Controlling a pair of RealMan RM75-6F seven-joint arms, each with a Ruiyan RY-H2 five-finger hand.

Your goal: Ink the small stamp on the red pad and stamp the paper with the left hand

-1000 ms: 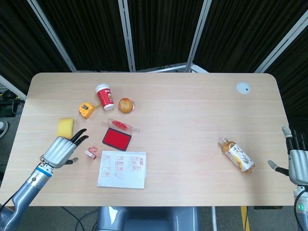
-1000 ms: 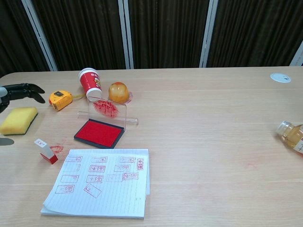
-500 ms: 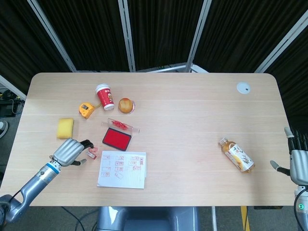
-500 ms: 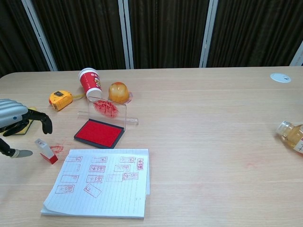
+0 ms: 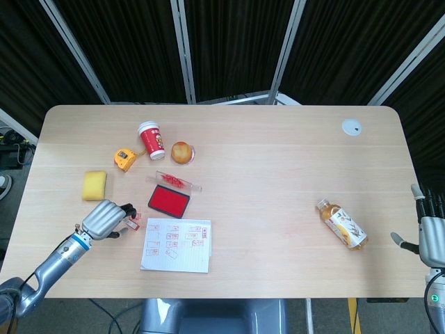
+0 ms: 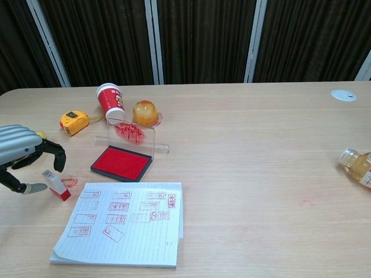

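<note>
Reaching for the stamp: left hand (image 6: pixel 23 156) beside the stamp (image 6: pixel 55 185), fingers curled around open space, nothing visibly gripped.

Left hand sits at the table's (image 5: pixel 278 181) left front, just left of the stamp; thumb low, other fingers arched over, and contact with the stamp cannot be confirmed from either view. The stamp stands upright on the table, red end down, next to a red ink smear, between the hand and the paper (image 6: pixel 124 223). The paper lies at the front edge and carries many red imprints. The red pad (image 6: pixel 123 163) sits just behind the paper with its clear lid (image 6: pixel 134 138) raised. Right hand (image 5: pixel 431 236) is at the far right table edge, fingers extended and apart, holding nothing.
</note>
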